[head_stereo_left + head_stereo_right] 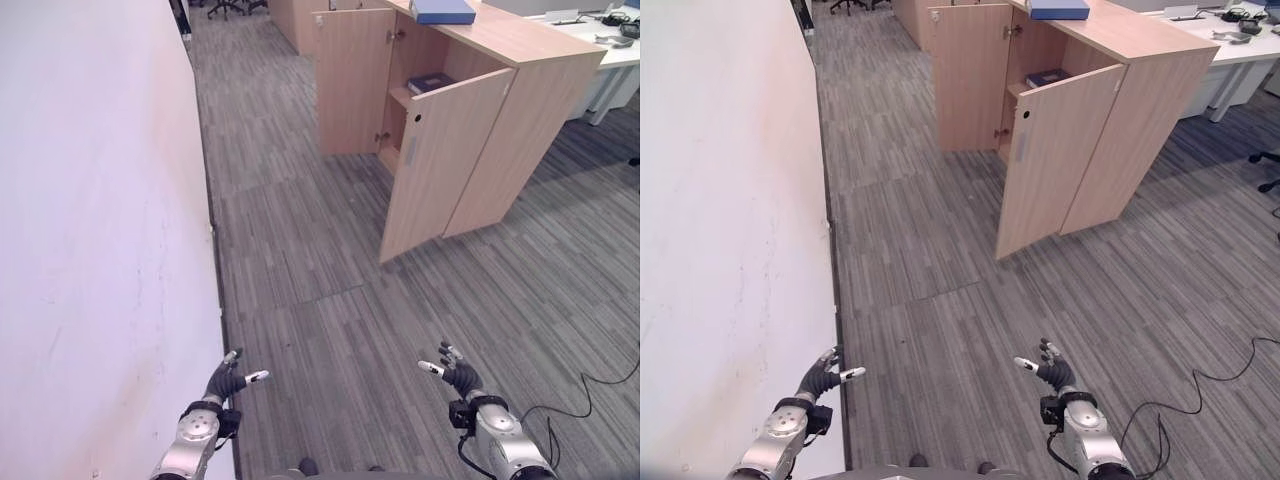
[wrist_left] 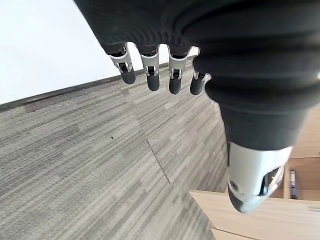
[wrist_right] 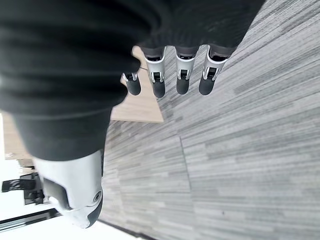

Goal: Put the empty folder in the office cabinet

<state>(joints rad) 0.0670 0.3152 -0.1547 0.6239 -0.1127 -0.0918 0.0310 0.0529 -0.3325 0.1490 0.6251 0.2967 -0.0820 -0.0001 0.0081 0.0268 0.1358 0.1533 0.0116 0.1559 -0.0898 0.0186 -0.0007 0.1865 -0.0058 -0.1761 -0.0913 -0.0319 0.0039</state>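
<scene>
A blue folder lies flat on top of the wooden office cabinet at the far right. Both cabinet doors stand open, and a dark folder lies on a shelf inside. My left hand hovers low over the carpet beside the white wall, open and holding nothing. My right hand hovers over the carpet at the lower right, open and empty too. Both hands are far from the cabinet. In the wrist views the fingers of the left and the fingers of the right hang relaxed above the floor.
A long white wall runs along the left. The nearer cabinet door swings out into the aisle. White desks stand behind the cabinet, and office chairs stand at the far end of the grey carpet.
</scene>
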